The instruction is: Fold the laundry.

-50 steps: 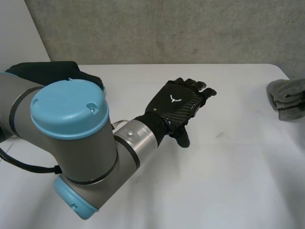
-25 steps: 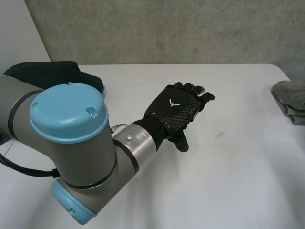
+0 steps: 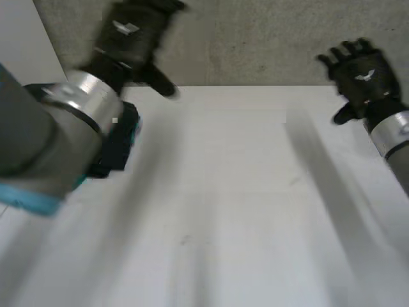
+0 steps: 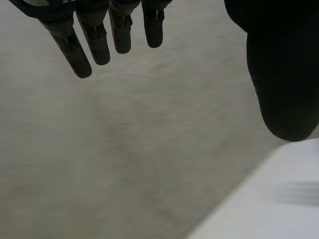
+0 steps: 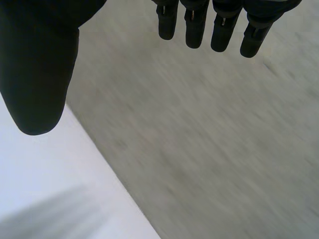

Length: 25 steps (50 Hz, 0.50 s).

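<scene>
My left hand (image 3: 128,35) is lifted high at the table's far left, its fingers (image 4: 94,40) straight, the thumb apart and nothing held. My right hand (image 3: 363,73) is raised at the far right, also open, with straight fingers (image 5: 194,25) and an empty palm. Both palms face the grey wall beyond the table's far edge. A dark cloth (image 3: 121,147) lies at the left of the white table (image 3: 223,192), partly hidden behind my left forearm. Neither hand touches any cloth.
The grey wall (image 3: 255,38) stands right behind the table's far edge. A corner of the white tabletop (image 4: 279,209) lies below the left thumb, and another strip of the tabletop (image 5: 40,189) lies below the right thumb.
My left hand has swung from the table's middle up to the far left. My right hand has risen into view at the far right. The grey cloth at the right edge is out of sight.
</scene>
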Available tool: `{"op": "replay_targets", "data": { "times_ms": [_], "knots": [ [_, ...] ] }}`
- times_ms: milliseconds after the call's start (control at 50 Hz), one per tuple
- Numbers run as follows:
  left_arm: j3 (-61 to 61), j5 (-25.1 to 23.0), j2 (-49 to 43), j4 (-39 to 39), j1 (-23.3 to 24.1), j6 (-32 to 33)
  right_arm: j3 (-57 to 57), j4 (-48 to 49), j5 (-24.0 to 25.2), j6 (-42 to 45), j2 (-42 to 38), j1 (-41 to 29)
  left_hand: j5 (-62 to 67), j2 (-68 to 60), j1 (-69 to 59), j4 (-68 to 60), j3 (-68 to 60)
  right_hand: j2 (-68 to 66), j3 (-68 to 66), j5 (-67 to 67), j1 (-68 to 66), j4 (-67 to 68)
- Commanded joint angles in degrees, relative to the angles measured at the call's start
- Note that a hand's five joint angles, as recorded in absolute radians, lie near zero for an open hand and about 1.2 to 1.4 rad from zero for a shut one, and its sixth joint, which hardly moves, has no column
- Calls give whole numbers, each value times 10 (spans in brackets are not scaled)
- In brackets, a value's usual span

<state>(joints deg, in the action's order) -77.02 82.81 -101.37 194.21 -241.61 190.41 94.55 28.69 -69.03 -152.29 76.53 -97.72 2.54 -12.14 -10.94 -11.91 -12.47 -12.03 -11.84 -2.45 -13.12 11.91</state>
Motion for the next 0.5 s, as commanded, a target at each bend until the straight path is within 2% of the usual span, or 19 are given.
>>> {"op": "replay_targets", "data": {
  "times_ms": [20,80,120,180,280,300,320,380,400,440,500],
  "knots": [
    [37,-4,-71,14,-185,65,99,-77,67,1,59,-60,0,-4,-16,-7,-1,20,18,24,31,-19],
    [60,-15,-122,7,-227,112,109,-121,67,6,62,-73,-1,-3,-15,-5,1,20,18,24,31,-19],
    [89,-37,-176,3,-258,166,118,-151,67,15,57,-78,-1,-3,-15,-5,1,20,18,24,31,-19],
    [125,-72,-249,2,-283,240,129,-168,66,38,57,-76,-3,-1,-13,-3,2,20,18,24,31,-19],
    [174,-94,-328,2,-294,311,140,-167,68,60,55,-67,20,-24,-36,-27,-21,20,18,24,31,-19],
    [179,-95,-335,3,-294,313,141,-166,68,60,53,-65,54,-58,-70,-60,-54,20,18,24,31,-19],
    [187,-99,-344,5,-294,312,141,-166,67,60,48,-63,152,-156,-168,-159,-153,20,18,24,31,-19],
    [188,-106,-347,6,-290,307,142,-166,66,60,42,-60,324,-328,-340,-330,-325,20,18,24,31,-19],
    [188,-111,-346,8,-285,299,143,-166,65,60,39,-57,493,-497,-509,-499,-494,20,18,24,31,-19],
    [187,-113,-343,8,-278,285,143,-167,64,60,38,-55,674,-678,-690,-680,-674,20,18,24,31,-19],
    [183,-112,-328,9,-250,256,143,-166,56,60,40,-51,675,-679,-691,-681,-675,20,18,24,31,-19]
  ]
}}
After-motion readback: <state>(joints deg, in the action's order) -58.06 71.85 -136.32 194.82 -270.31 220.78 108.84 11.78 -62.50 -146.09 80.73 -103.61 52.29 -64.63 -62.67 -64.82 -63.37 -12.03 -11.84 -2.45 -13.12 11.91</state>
